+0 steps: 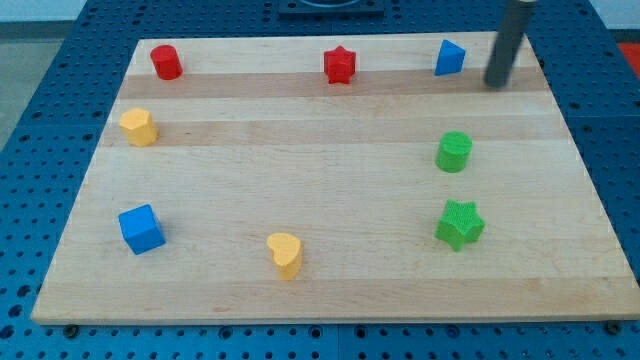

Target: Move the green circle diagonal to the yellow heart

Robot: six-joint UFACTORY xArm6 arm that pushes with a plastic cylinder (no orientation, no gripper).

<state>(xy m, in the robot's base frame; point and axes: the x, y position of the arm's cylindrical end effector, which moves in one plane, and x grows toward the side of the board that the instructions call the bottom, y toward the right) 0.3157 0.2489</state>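
rod cut off above my tip

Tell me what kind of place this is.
Probably a robotics lab bench: a wooden board sits on a blue perforated table, small coloured blocks like the green circle and yellow heart are scattered, and my tip is at the view's top right.

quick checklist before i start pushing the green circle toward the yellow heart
1. My tip in view: ok, near the view's top right, beside the blue block.
2. Tip touching green circle: not ok, the circle sits apart, below and left of the tip.
3. Yellow heart located: ok, bottom centre.
4. Path from circle to heart free: ok, bare wood between them.
5. Green star out of the way: ok, it sits just below the circle.
6. Circle already diagonal next to heart: not ok.
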